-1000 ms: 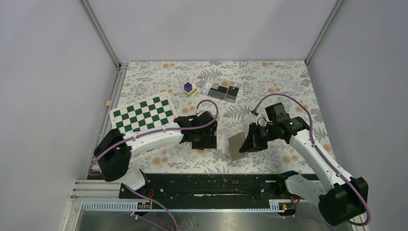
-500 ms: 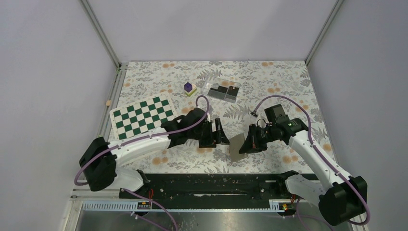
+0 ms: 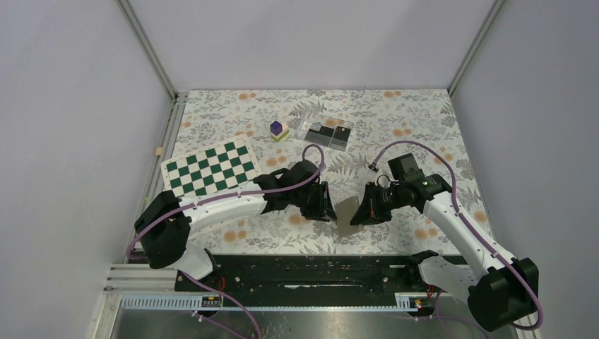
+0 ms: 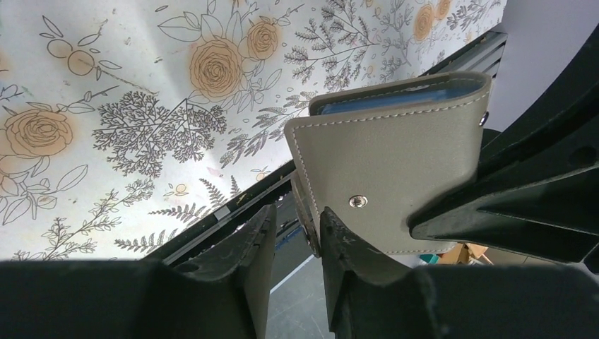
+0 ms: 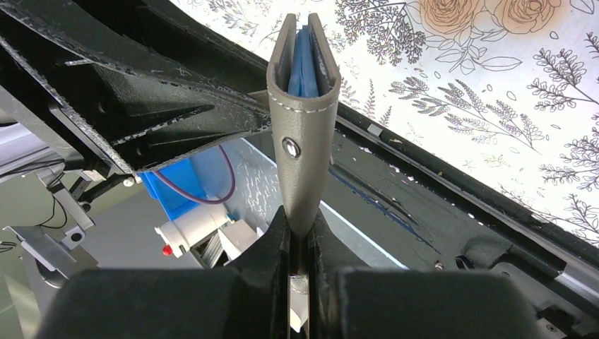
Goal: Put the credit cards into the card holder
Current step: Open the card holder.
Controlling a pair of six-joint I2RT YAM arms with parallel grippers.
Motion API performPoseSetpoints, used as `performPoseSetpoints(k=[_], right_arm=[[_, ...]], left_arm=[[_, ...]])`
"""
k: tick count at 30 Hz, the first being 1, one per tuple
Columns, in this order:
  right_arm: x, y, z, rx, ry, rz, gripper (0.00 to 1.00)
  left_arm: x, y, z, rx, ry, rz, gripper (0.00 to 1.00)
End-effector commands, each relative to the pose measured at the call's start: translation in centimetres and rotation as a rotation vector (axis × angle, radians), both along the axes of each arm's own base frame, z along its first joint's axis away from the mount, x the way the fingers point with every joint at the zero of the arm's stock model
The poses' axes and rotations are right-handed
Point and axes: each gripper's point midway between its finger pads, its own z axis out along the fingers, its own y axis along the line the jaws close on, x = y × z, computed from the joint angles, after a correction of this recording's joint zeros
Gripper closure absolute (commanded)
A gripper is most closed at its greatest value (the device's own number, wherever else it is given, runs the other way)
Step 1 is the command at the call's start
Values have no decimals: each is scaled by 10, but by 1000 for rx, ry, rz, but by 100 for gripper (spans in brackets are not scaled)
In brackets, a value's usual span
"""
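The card holder is a grey folding wallet with a snap clasp, held upright above the table. My right gripper is shut on its lower edge. In the right wrist view the card holder stands edge-on, slightly parted, with blue lining showing. My left gripper is at its left side. In the left wrist view one cover flap's edge sits between my left gripper's open jaws, against the right finger. The credit cards are black and lie in a clear box at the back.
A clear plastic box holds the cards. A purple cube sits on a yellow block left of it. A green-and-white chessboard lies at the left. The black base rail runs along the near edge.
My left gripper swung right from the table to the card holder's left edge, opening wide and then narrowing around one flap. The right arm kept the holder still.
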Motion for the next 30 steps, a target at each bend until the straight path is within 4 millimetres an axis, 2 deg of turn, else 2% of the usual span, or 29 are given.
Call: performPoseSetpoints(k=[1,4,10,15,16,17,20,22,23,27,30], right_arm=[[0,8,8,55,-5,21,100],[0,9,9,63,-2,16,100],[2,9,10,63,-11,14,100],[4,10,13,65,-34,15,100],[6,9,14,60,-47,13,93],[8,8,16,53,-70,10,80],[20,2,27,14,-167,-16,31],[27,-2,39,-9,-242,-25,5],[31,-3,46,-14,-282,-25,1],[43,-7,76,-18,-447,-18,0],[49,-8,93,-18,-527,-5,1]], left_arm=[[-1,-8,4,-54,6,-14,71],[-2,-11,2,-64,14,-17,75],[-2,-9,3,-53,12,-21,100],[3,-1,10,-28,-35,-29,100],[6,2,14,-12,-61,-32,100],[11,8,19,12,-100,-31,100],[29,35,37,138,-248,-33,100],[43,54,57,218,-378,-54,100],[49,62,66,257,-442,-71,100],[65,90,101,362,-670,-165,100],[68,102,130,364,-809,-225,100]])
